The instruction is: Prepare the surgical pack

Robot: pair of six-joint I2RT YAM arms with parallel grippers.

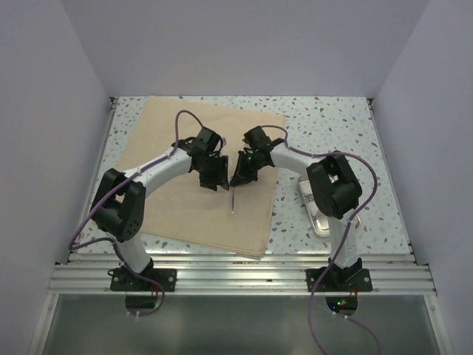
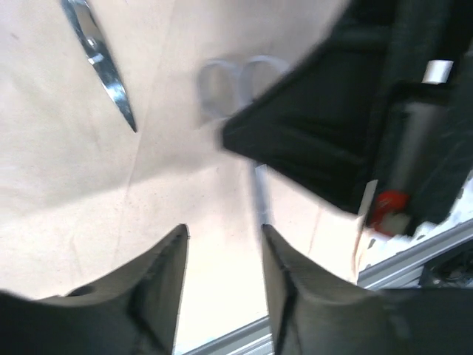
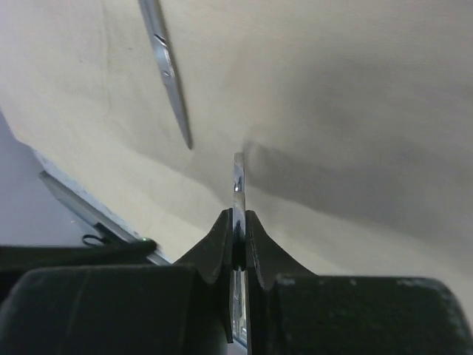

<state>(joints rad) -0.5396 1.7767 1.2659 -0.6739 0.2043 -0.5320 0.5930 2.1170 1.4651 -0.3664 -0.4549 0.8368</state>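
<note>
Your right gripper (image 3: 238, 219) is clenched on a thin steel ring-handled instrument (image 3: 238, 177), over the middle of the tan cloth (image 1: 162, 126). Your left gripper (image 2: 223, 233) hangs alongside above the cloth, fingers spread, holding nothing. Scissors (image 2: 100, 66) lie flat on the cloth nearby. The steel tray (image 1: 319, 225) sits just off the cloth's right edge, on the speckled table (image 1: 332, 118).

L arm (image 1: 159, 171), R arm (image 1: 295, 159) white, blk joints (image 1: 122, 209), purple cables (image 1: 185, 116) — L claw (image 2: 222, 240), R claw (image 3: 236, 225) blk.

Plain pale walls (image 1: 244, 44) enclose speckled white tabletop (image 1: 332, 118); aluminium rails (image 1: 244, 277) along near edge; even soft light
</note>
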